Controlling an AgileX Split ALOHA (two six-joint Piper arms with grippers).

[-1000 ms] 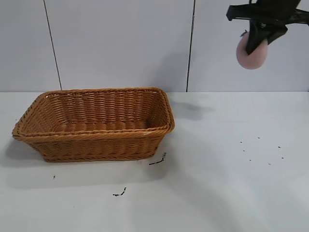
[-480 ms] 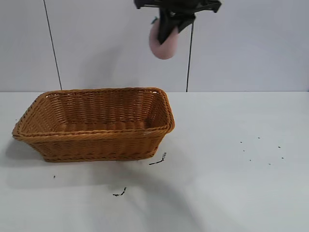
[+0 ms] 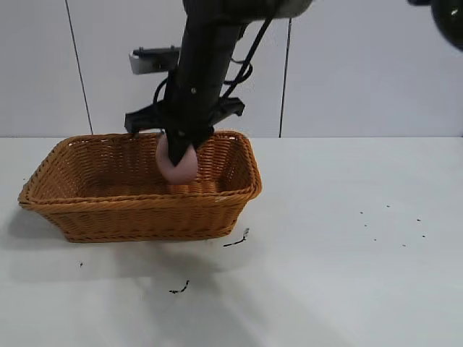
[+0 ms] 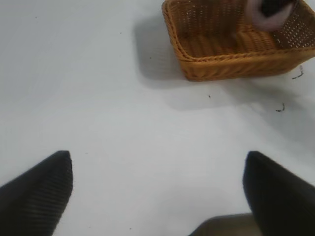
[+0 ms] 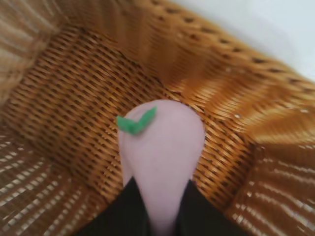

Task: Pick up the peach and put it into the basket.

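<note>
The orange-brown wicker basket (image 3: 137, 204) stands on the white table at the left. My right gripper (image 3: 182, 144) reaches down into it just right of the middle, shut on the pale pink peach (image 3: 176, 168), which hangs inside the basket below the rim. In the right wrist view the peach (image 5: 162, 147), with a small green leaf (image 5: 135, 123), sits between my black fingers (image 5: 123, 206) just above the basket floor (image 5: 69, 98). My left gripper (image 4: 156, 156) is open and empty over bare table, away from the basket (image 4: 221, 64); it does not show in the exterior view.
Small black scraps (image 3: 236, 241) lie on the table just in front of the basket's right corner, another (image 3: 179, 289) nearer the front edge. Dark specks (image 3: 394, 224) dot the table at the right. A panelled wall stands behind.
My right gripper carried the peach from high at the right, leftward over the basket, then down into the basket just right of the middle. The basket has not moved.
</note>
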